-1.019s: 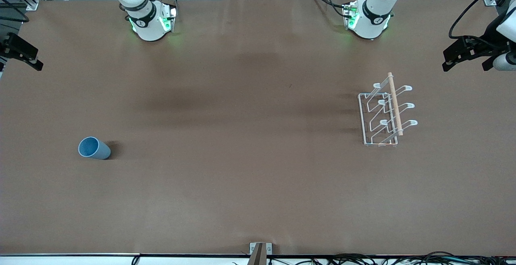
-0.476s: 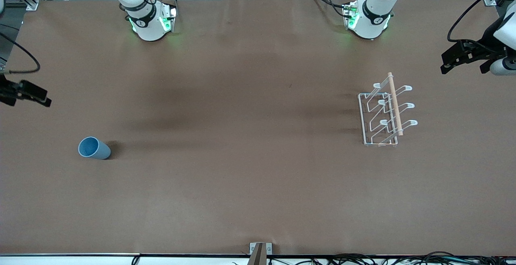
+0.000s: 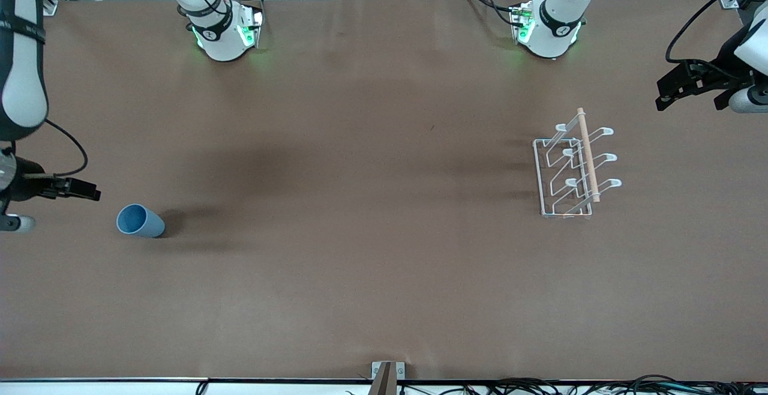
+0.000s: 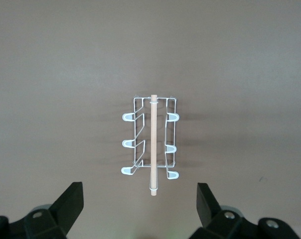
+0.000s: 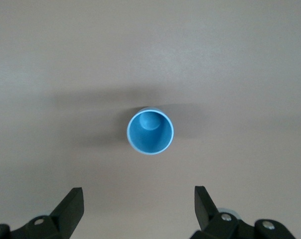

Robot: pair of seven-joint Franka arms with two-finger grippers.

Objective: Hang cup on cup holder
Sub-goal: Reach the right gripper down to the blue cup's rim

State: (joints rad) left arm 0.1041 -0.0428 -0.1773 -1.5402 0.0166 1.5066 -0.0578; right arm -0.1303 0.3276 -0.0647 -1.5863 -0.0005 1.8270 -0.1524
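- Blue plastic cup (image 3: 140, 221) stands upright on the brown tabletop (image 3: 360, 233), toward the right arm's end.
- White wire cup holder (image 3: 573, 170) with a wooden rod (image 3: 588, 155) stands toward the left arm's end, well apart from the cup.
- Right end effector (image 5: 138, 211) hangs above the cup, fingers spread, holding nothing.
- Left end effector (image 4: 139, 209) hangs above the cup holder, fingers spread, empty.

Even overhead light — soft shadows, all views sharp.
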